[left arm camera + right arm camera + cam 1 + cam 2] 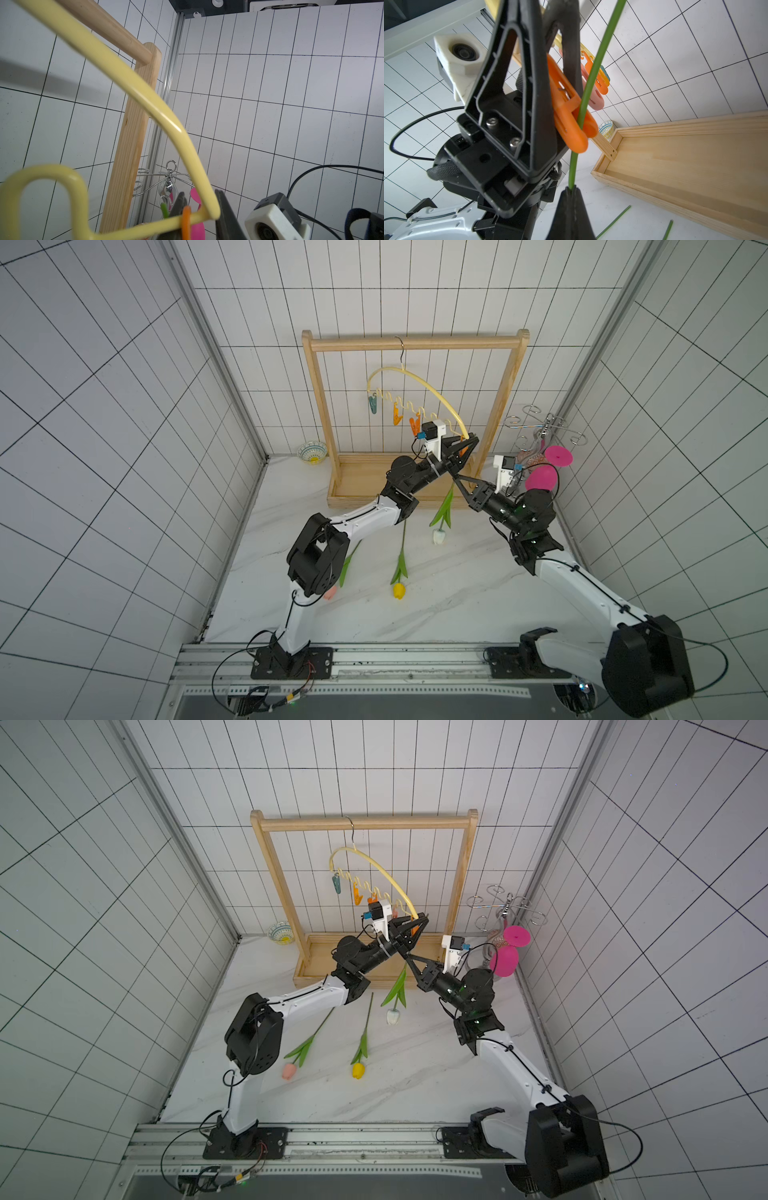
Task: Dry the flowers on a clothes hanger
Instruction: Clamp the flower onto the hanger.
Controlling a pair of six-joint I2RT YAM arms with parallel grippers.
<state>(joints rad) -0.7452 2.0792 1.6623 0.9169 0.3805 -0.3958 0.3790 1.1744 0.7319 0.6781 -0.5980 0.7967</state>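
Observation:
The pale-yellow clothes hanger (432, 390) (382, 868) (145, 93) hangs tilted from the wooden rack. At its lower right end my left gripper (471, 441) (422, 918) (200, 199) is shut on an orange clothespin (566, 116). Just below, my right gripper (455, 477) (405, 957) (572, 188) is shut on the white tulip's stem (593, 68), which runs up between that pin's tips. The white flower head (439, 536) (392, 1016) dangles below. The yellow tulip (399, 590) (358, 1070) and the pink tulip (289, 1071) lie on the table.
The wooden frame rack (415, 343) stands on its tray base (675, 149) at the back. A patterned bowl (312, 452) sits to its left. To its right stand a silver hook stand (540, 427) and a magenta glass (542, 479), close behind my right arm.

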